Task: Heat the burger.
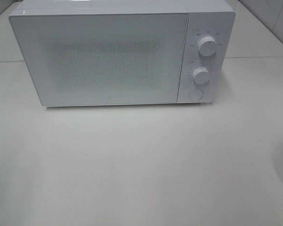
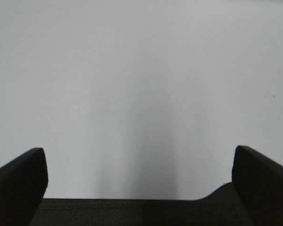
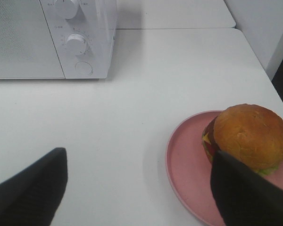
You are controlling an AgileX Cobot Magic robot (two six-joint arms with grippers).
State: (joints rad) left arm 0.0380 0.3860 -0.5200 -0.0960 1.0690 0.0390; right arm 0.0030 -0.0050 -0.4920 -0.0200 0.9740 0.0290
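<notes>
White microwave [image 1: 108,54] sits shut at the back of the table [image 1: 141,165], its two knobs [image 1: 206,46] on the right. I see the burger [image 3: 250,136] on a pink plate [image 3: 188,165] near the table's right edge, apart from the microwave. My right gripper [image 3: 140,186] is spread wide above it, empty. My left gripper [image 2: 140,174] is spread wide over bare table.

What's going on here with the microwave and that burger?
Nothing is being handled yet. The microwave sits on the table with its door shut. The burger sits on a pink plate off to the microwave's right, untouched. The right tool is open, close to the plate but gripping nothing. The left tool is open too, over bare table. So the heating has not started: the door still needs opening before the burger can go in.
</notes>
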